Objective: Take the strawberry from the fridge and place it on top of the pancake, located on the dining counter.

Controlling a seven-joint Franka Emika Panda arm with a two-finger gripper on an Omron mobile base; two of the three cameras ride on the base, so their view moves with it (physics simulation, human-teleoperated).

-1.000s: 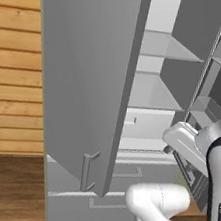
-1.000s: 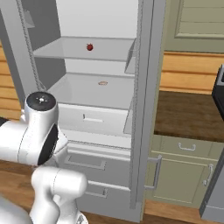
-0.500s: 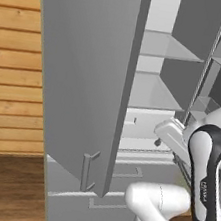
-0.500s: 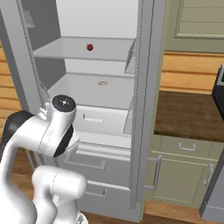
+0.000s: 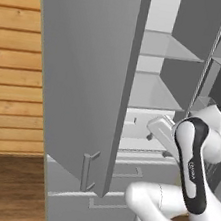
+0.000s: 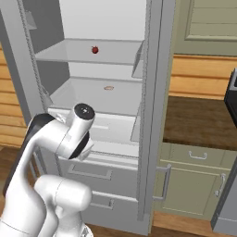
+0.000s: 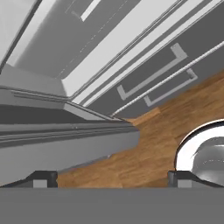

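Observation:
The fridge (image 6: 104, 134) stands open in front of me, with pale shelves inside. The strawberry (image 6: 95, 49), a tiny dark-red berry, sits on the upper shelf in the right base view. A small flat tan item (image 6: 109, 87) lies on the shelf below it. My arm rises in front of the fridge's lower part, its wrist (image 6: 84, 111) about level with the inner drawer and well below the strawberry. In the hand view my gripper (image 7: 113, 178) is open, its fingertips (image 7: 43, 178) far apart with nothing between them, looking down at the fridge drawers and the wood floor. The pancake and the dining counter are out of view.
The fridge's left door (image 5: 82, 77) swings out wide on the left of the arm, and the right door (image 6: 155, 92) stands edge-on at the right. Two drawers (image 6: 92, 173) sit below the shelves. Green-grey cabinets (image 6: 194, 180) under a dark worktop (image 6: 199, 120) lie to the right.
The arm has swung up and in toward the fridge opening, the wrist now higher and closer to the inner drawer. The gripper has stayed open.

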